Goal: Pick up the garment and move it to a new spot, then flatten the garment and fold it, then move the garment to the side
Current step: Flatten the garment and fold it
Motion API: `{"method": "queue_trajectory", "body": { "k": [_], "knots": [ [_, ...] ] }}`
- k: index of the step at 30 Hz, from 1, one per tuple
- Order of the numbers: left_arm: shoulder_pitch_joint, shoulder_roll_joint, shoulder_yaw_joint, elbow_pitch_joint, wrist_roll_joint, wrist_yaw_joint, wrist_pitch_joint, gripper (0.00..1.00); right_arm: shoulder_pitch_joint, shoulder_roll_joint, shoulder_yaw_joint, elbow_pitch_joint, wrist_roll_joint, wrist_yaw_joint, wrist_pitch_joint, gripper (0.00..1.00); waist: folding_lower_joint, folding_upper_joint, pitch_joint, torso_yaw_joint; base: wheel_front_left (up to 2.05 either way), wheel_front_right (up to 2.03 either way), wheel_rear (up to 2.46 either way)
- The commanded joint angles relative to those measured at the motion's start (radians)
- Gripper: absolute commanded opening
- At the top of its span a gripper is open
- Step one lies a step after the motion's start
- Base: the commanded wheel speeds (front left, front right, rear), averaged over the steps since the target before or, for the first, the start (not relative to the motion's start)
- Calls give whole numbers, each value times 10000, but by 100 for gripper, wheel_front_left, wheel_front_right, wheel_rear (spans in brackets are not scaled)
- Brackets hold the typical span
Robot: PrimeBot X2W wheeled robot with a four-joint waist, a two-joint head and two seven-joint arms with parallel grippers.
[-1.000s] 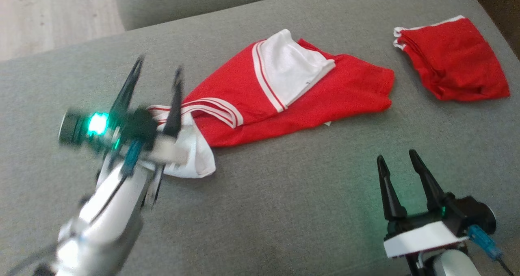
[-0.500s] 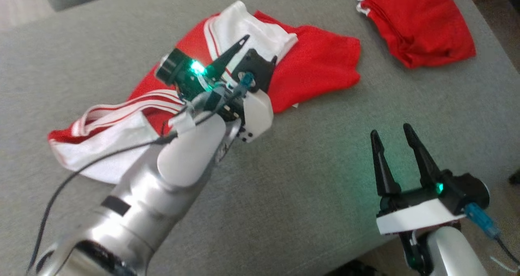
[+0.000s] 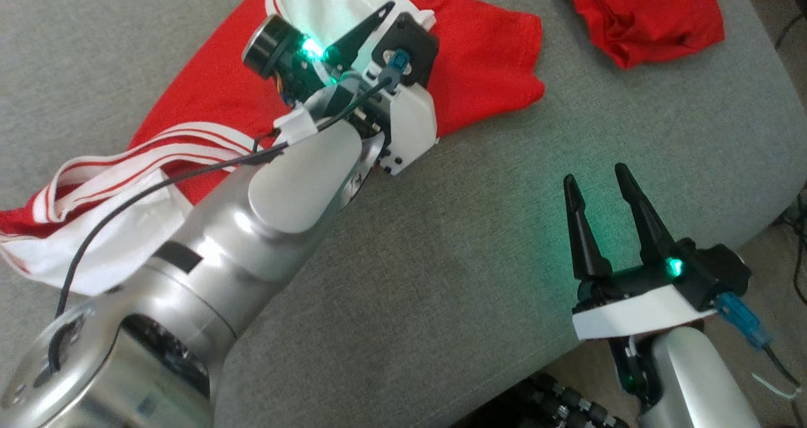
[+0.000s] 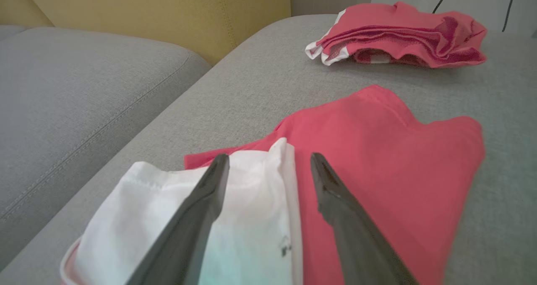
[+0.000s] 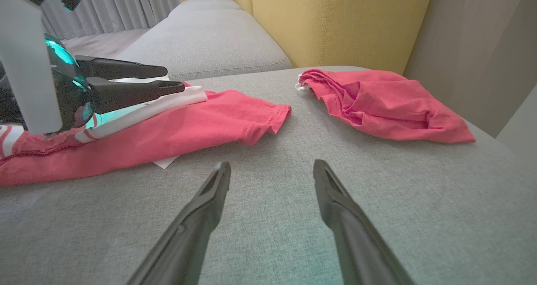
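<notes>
Garment point(image 3: 492, 69), red with white panel and striped trim, spread crumpled on grey sofa cushion point(image 3: 441, 277). Left gripper point(image 4: 268, 159) poised over white panel, fingers released, grasping nothing. Right gripper point(image 3: 596, 173) over bare cushion, fingers likewise parted. Seen from left wrist: yellow backrest point(image 4: 168, 12), folded red bundle point(image 4: 402, 33) beyond.

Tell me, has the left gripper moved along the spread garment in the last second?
Yes. The left gripper went from the garment's striped end to over its white panel, fingers open.
</notes>
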Motion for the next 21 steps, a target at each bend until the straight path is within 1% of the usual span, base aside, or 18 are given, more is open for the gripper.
{"method": "queue_trajectory", "body": {
  "k": [1, 4, 11, 12, 13, 14, 15, 16, 21],
  "knots": [
    [-689, -3, -54, -178, -174, 195, -63, 100, -158, -49, 229, -296, 92, -7, -38, 100, -2, 0, 232, -117, 0, 0, 0],
    [-1012, -3, -448, 37, -481, 338, -143, 100, -243, -45, 261, -288, 117, -7, -38, 100, -2, 0, 382, -198, 0, 0, 0],
    [-1477, -4, -1254, 441, -1239, 269, -151, 100, -300, -40, 269, -296, 208, -7, -38, 100, -2, 0, 591, -329, 0, 0, 0],
    [-1528, -4, -1348, 472, -1330, 282, -176, 90, -307, -40, 270, -300, 227, -7, -38, 100, -2, 0, 612, -338, 0, 0, 0],
    [-1528, -4, -1348, 472, -1330, 282, -176, 90, -307, -40, 270, -300, 227, -7, -38, 100, -2, 0, 612, -338, 0, 0, 0],
    [-1573, -4, -1438, 492, -1418, 286, -212, 62, -316, -40, 274, -305, 243, -7, -38, 100, -2, 0, 632, -347, 0, 0, 0],
    [-1612, -4, -1523, 500, -1515, 282, -262, 39, -325, -39, 276, -309, 257, -7, -38, 100, -2, 0, 650, -351, 0, 0, 0],
    [-1646, -4, -1599, 506, -1615, 279, -328, 0, -333, -39, 278, -307, 272, -7, -38, 100, -2, 0, 661, -352, 0, 0, 0],
    [-1824, -4, -1901, 470, -2079, 359, -714, 0, -388, -39, 233, -315, 242, -7, -38, 100, -2, 0, 627, -218, 0, 0, 0]
  ]
}}
